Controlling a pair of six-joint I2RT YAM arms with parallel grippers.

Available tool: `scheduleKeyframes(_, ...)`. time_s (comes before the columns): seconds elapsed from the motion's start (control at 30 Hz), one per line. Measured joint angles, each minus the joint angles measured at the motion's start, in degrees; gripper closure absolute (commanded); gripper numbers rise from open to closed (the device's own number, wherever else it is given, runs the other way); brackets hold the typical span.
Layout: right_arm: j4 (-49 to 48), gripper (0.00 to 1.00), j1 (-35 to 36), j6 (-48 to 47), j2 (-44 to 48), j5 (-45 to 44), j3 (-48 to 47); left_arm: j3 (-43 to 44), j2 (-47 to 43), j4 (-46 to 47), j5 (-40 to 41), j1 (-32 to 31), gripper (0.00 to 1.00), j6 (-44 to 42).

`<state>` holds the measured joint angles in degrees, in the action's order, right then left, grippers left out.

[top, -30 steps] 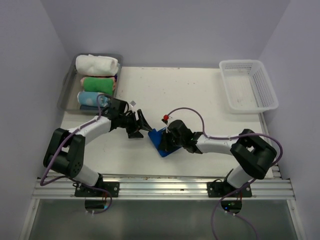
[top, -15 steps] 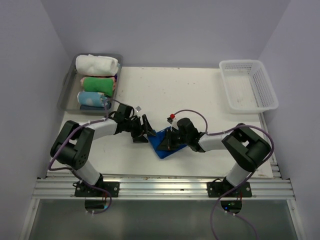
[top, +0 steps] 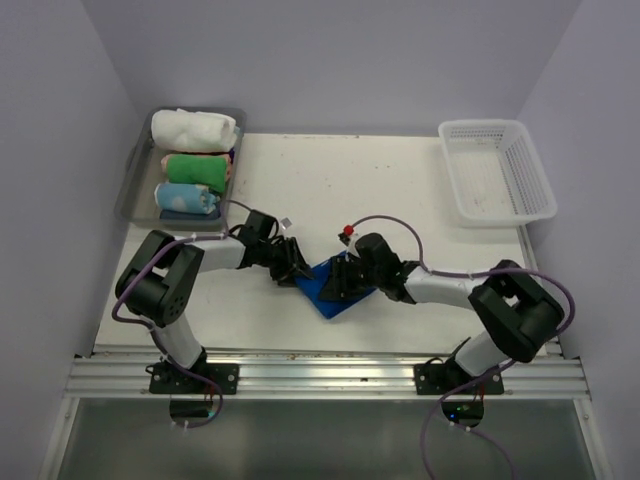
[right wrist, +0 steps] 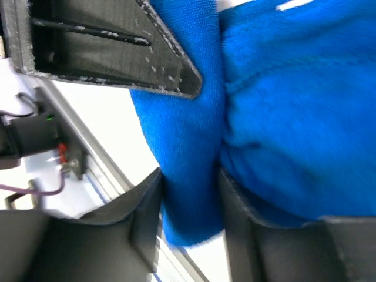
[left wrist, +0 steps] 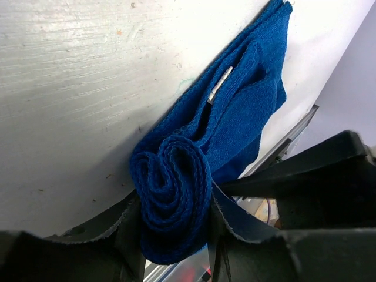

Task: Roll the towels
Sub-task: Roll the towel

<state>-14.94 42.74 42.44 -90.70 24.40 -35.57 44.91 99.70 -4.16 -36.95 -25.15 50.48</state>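
The blue towel (top: 328, 288) lies partly rolled on the table's near middle, between both grippers. My left gripper (top: 296, 268) is at its left end. In the left wrist view the rolled end (left wrist: 173, 194) sits between the jaws, and my left gripper (left wrist: 173, 205) is shut on it. My right gripper (top: 342, 282) is over the towel's right part. In the right wrist view a thick fold of the blue towel (right wrist: 282, 117) fills the gap, with my right gripper (right wrist: 189, 182) partly open around it. The white towel (top: 195, 128) lies rolled in the tray (top: 135, 178).
The tray at the back left also holds a green roll (top: 198, 166) and a pale blue dotted roll (top: 185, 197). A white basket (top: 497, 170) stands at the back right. The table's metal rail (top: 320, 372) runs along the near edge.
My left gripper has moved right onto the blue towel and closed on its rolled end. My right gripper's jaws have widened around a thicker fold, and it shifted slightly.
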Motion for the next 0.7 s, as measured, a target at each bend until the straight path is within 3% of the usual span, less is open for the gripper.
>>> scheduleKeyframes(0.1,10.4,0.4,1.3,-3.7,5.6,-7.5,-2.5,0.7,0.0,-0.9,0.4,-0.1,0.61,-0.1)
scheduleKeyframes(0.33,28.3,0.4,12.9,-11.2,10.3,-29.8,-14.8,2.6,0.0,-4.1,1.3,-0.2,0.63,-0.6)
scheduleKeyframes(0.53,37.6,0.4,26.2,-16.7,3.1,-49.5,-25.3,4.4,0.0,-6.7,1.9,-0.5,0.63,-0.7)
scheduleKeyframes(0.7,41.3,0.39,32.6,-20.0,-6.5,-59.8,-29.7,5.5,0.2,-8.0,2.2,-0.5,0.63,-1.2)
